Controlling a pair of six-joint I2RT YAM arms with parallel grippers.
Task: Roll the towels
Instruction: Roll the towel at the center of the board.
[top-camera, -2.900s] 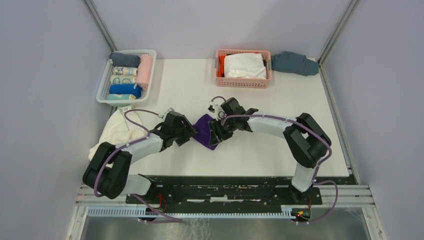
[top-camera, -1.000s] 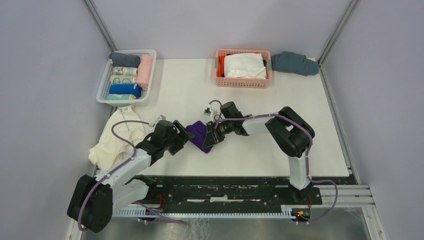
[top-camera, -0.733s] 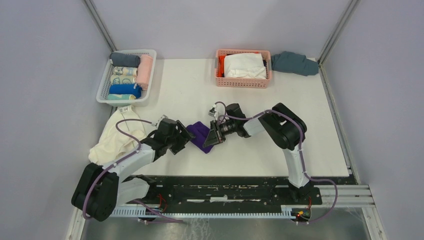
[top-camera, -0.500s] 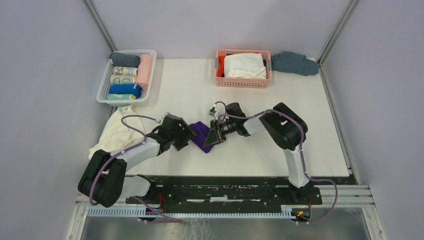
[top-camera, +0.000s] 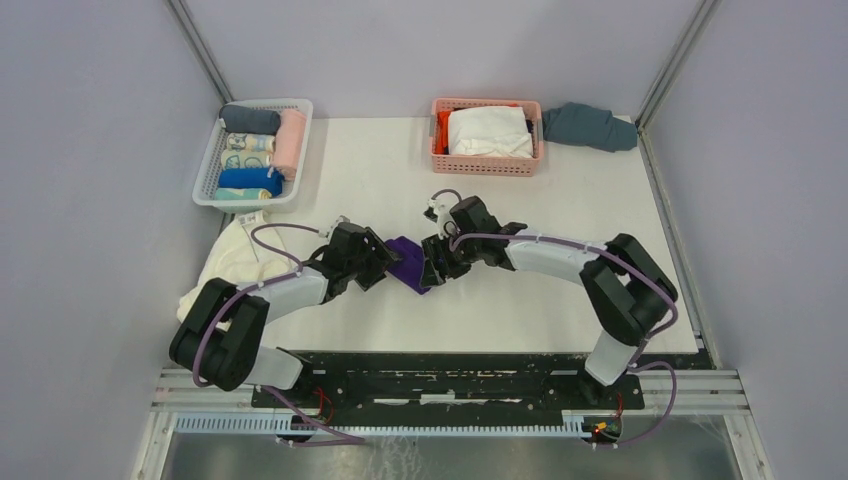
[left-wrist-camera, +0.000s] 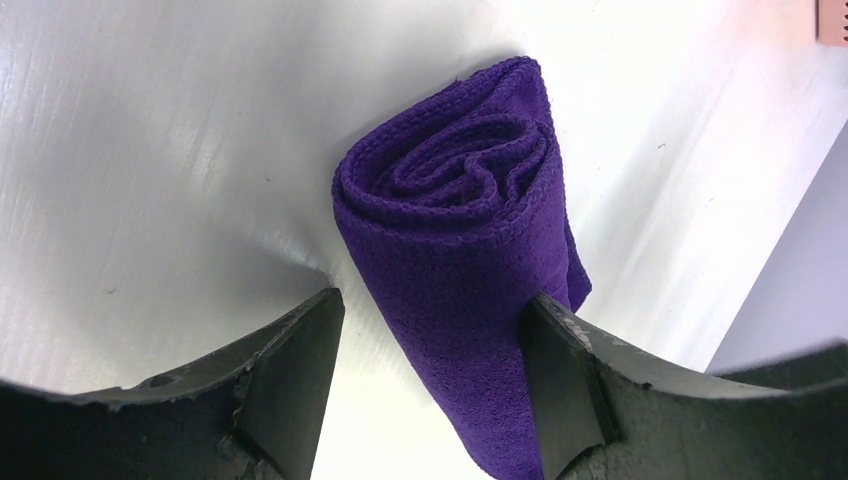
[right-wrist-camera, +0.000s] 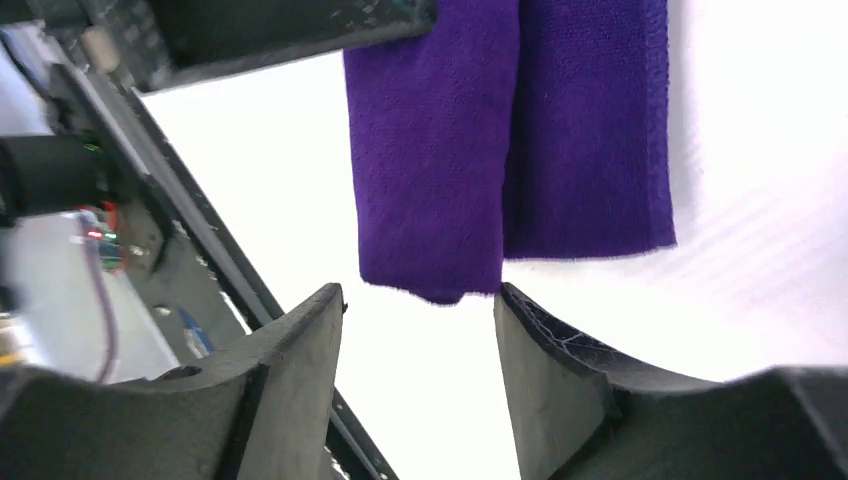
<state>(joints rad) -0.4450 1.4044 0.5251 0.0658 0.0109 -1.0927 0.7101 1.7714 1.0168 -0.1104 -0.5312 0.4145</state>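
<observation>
Purple towel lies rolled mid-frame; left gripper and right gripper flank it, fingers spread, seemingly not pinching; unheld, it may unwind.

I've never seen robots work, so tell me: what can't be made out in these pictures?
Top view: purple towel partly covered by the left hand and right hand.
Left wrist view: its near end runs off the bottom edge.
Top view: cream towel partly hidden by the left arm.
</observation>
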